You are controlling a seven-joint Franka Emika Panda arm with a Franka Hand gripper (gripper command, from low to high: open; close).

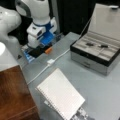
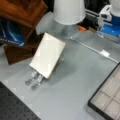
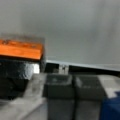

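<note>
Gripper: we see the gripper [image 1: 41, 46] well above the far left edge of the grey table [image 1: 100, 85] in a front view, under the white and blue arm [image 1: 40, 22]. In the wrist view its two dark fingers [image 3: 58, 86] sit pressed together, side by side, nothing between them.

Orange block: we find the orange block [image 1: 48, 50] just beside the gripper, at the table's edge; in the wrist view it [image 3: 20, 50] lies to the left of the fingers.

Cable: a white cable [image 1: 50, 62] runs across the table near the block.

Notebook: a spiral notebook [image 1: 60, 96] stands tilted, well apart.

Box: an open box [image 1: 95, 53] sits at a front view's right.
</note>
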